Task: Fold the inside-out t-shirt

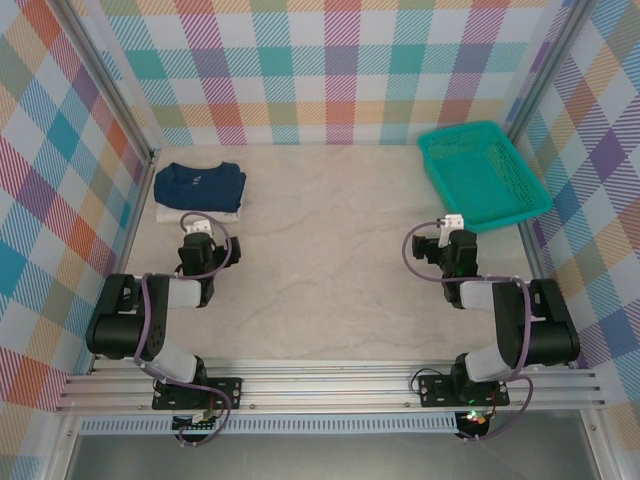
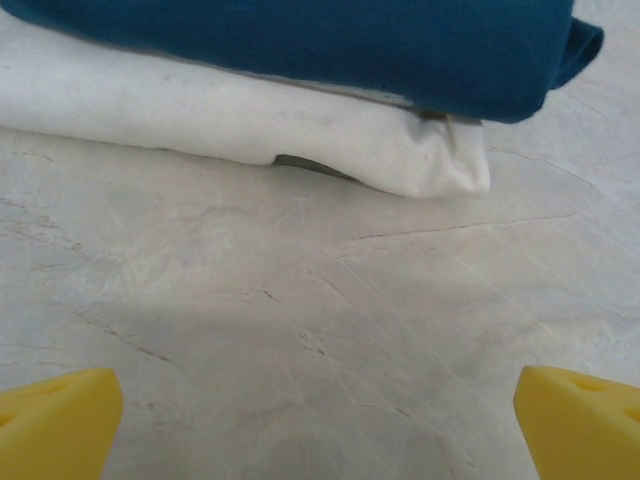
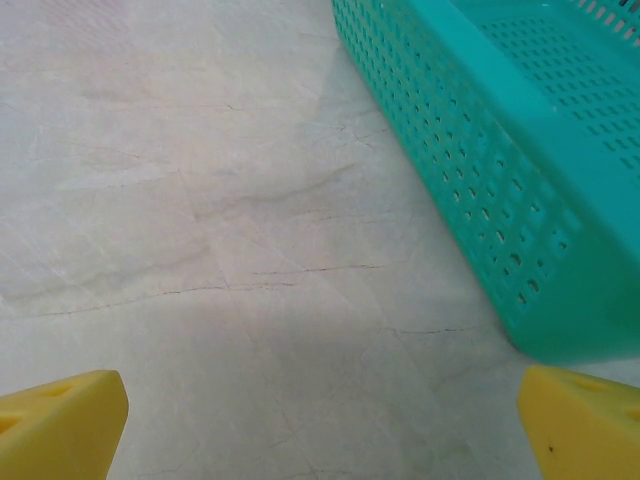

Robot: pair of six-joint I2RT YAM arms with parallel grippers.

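The navy t-shirt [image 1: 199, 184] lies folded at the back left of the table, stacked on a folded white shirt [image 1: 197, 213]. In the left wrist view the navy t-shirt [image 2: 330, 45] fills the top, resting on the white shirt [image 2: 250, 130]. My left gripper [image 1: 197, 232] sits just in front of this stack, open, its yellow fingertips [image 2: 55, 420] wide apart over bare table. My right gripper [image 1: 447, 232] is open too, next to the basket, with yellow fingertips [image 3: 580, 420] spread and nothing between them.
A teal perforated basket [image 1: 482, 172] stands at the back right; its wall [image 3: 480, 190] is close to my right gripper. Checked walls enclose the marble-look table [image 1: 330, 250] on three sides. An aluminium rail runs along the near edge.
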